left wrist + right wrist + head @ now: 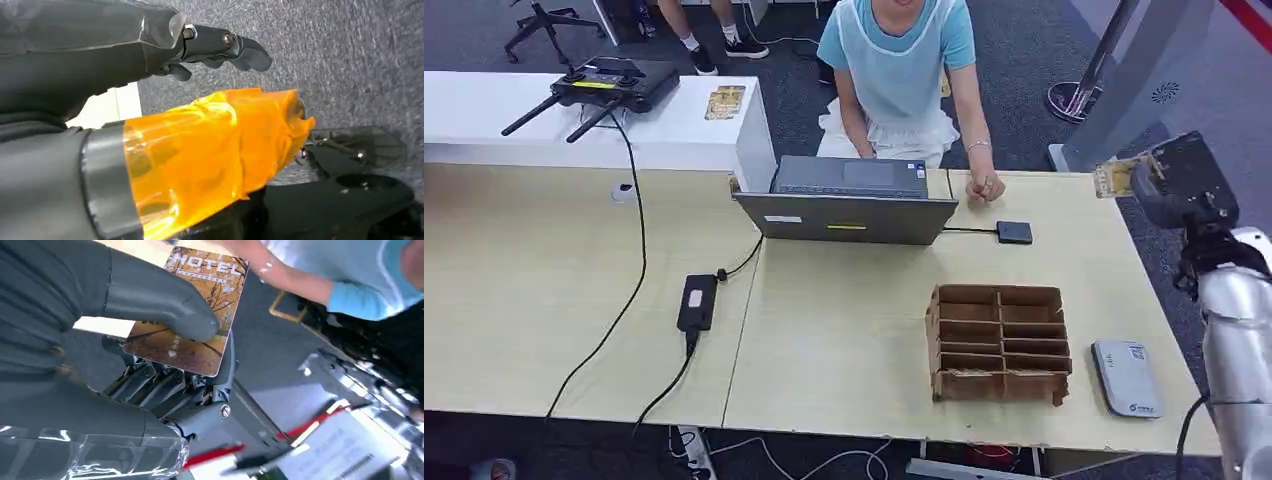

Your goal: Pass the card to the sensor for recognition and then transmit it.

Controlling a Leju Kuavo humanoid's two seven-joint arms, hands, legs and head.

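My right hand (1179,180) is raised off the table's far right corner and holds a brown hotel card (1114,177). In the right wrist view the card (200,315) lies across the dark fingers with the thumb (165,302) pressing on its face. A small black sensor pad (1014,232) lies on the table beside the laptop, left of and below the card. A person in a light blue shirt (899,60) sits behind the table, one hand (986,187) resting near the sensor. My left hand (220,47) hangs over grey carpet with nothing in its fingers.
A grey laptop (849,205) stands at the table's far middle. A cardboard divider box (999,343) and a grey device (1126,378) sit at the front right. A power brick (697,301) with cables lies left of centre. A white counter (574,130) holds a black router.
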